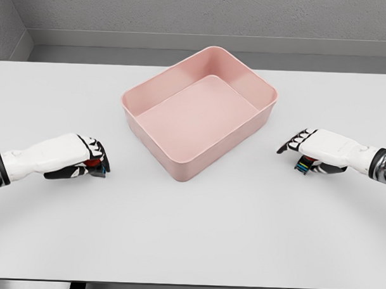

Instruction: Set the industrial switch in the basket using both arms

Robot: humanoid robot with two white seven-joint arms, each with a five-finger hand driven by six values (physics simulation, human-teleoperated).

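Head view only: shows the left hand (80, 155) low on the white table (189, 239), fingers curled tight around a small red-and-dark object (96, 165), seemingly gripped. Shows the right hand (316, 147) opposite, fingers arched over a small striped object (304, 165) (blue, green and orange bands peeking out); cannot tell whether held or merely covered. Reads both as the industrial switch or parts of it, mostly hidden, each well apart from the pink basket (155, 146) lying empty between the hands. Risks a slip on lifting if the right grip is loose, a clipped basket rim on a low carry, and colliding hands over the basket.
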